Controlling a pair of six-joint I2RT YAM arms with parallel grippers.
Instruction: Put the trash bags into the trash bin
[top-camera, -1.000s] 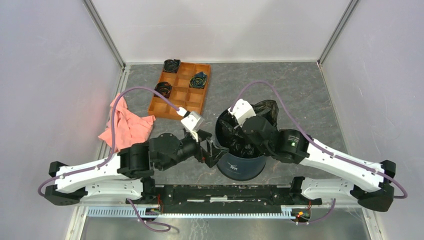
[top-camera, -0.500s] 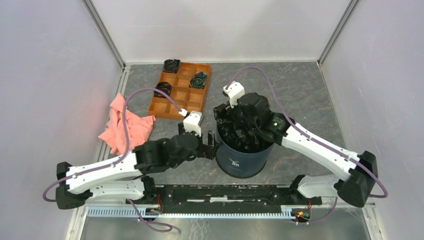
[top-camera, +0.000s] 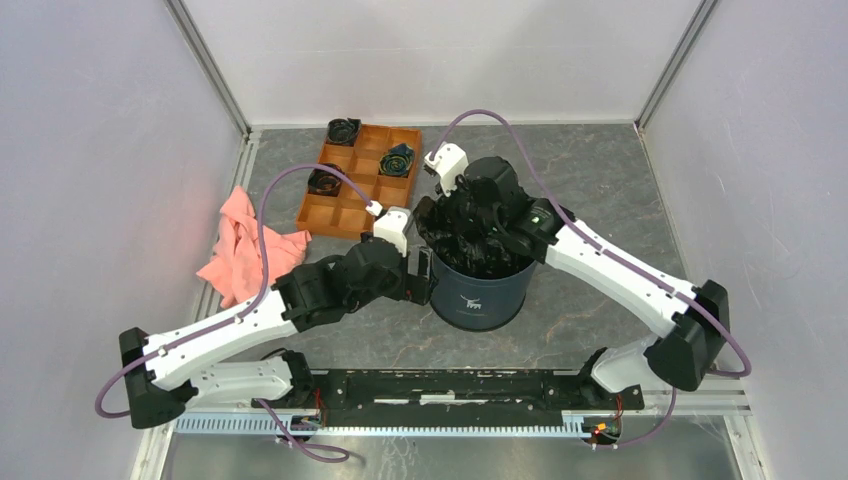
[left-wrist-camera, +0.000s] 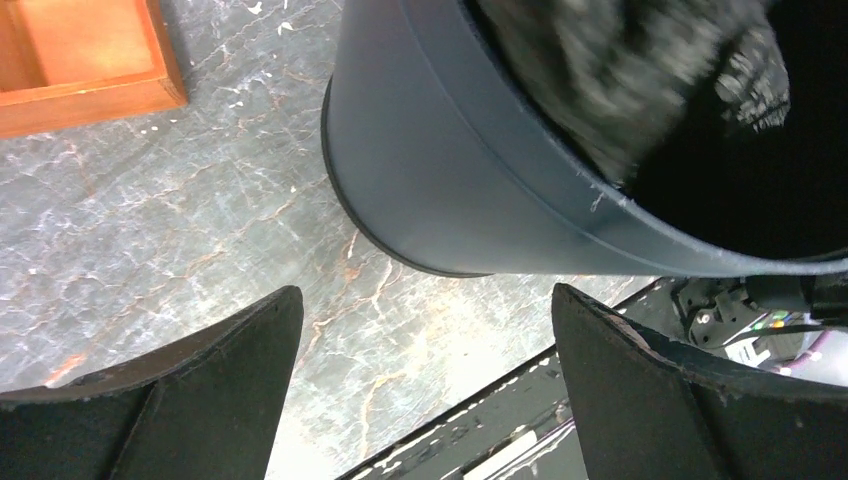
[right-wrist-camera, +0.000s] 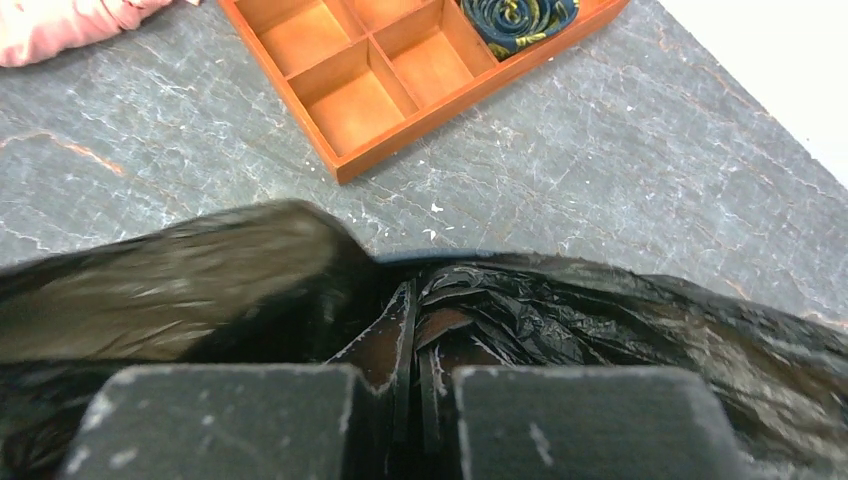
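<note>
Glossy wrinkled trash bag (right-wrist-camera: 600, 310) pinched in right gripper (right-wrist-camera: 415, 400) jaws; left wrist view reveals left gripper (left-wrist-camera: 425, 295) jaws spread beside smooth navy trash bin (left-wrist-camera: 450, 180).

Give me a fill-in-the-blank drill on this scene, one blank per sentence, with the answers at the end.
The right gripper is ___ on the trash bag at the mouth of the trash bin.
The left gripper stands ___ beside that bin, holding nothing.
The orange tray holds ___ black spiral rolls.
Missing words: shut; open; three.
</note>
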